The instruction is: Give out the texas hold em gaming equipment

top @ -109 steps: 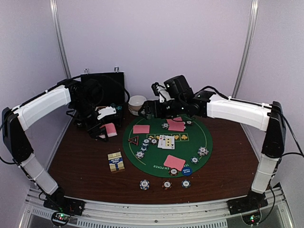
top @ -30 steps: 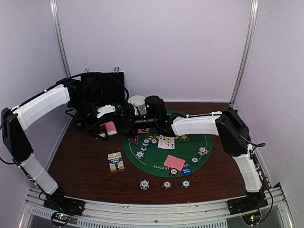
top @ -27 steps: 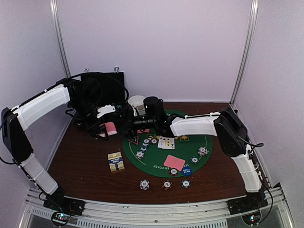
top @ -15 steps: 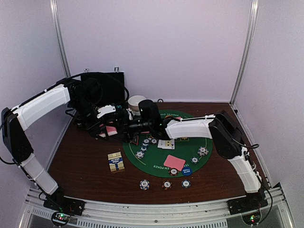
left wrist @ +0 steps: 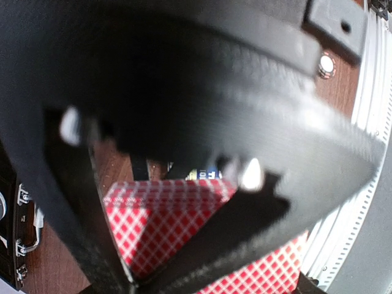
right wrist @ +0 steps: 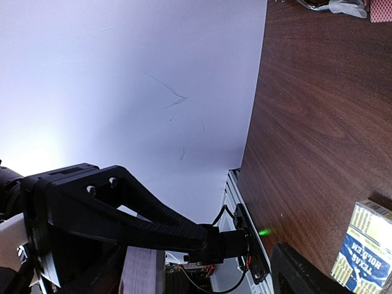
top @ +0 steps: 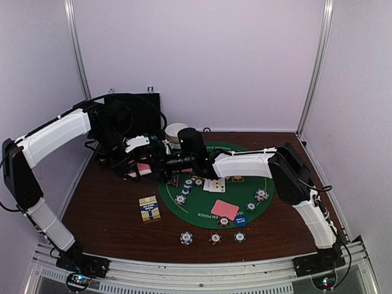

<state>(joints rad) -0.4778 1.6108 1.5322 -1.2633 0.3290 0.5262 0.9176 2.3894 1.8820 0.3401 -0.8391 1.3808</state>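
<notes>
Top external — lilac-walled brown table (top: pixel 104 208); left gripper (top: pixel 137 168) clasps cards (left wrist: pixel 165 214); right gripper (top: pixel 158 160) gapes (empty).

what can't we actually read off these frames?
- Right gripper: top view, tips lost in the dark cluster beside the left gripper; open or shut unclear.
- Pink-backed cards: left wrist view, blurred black fingers cover most; count unreadable.
- Green mat, far-left part: top view, under the right arm.
- Card box: right wrist view, cut by the frame edge.
</notes>
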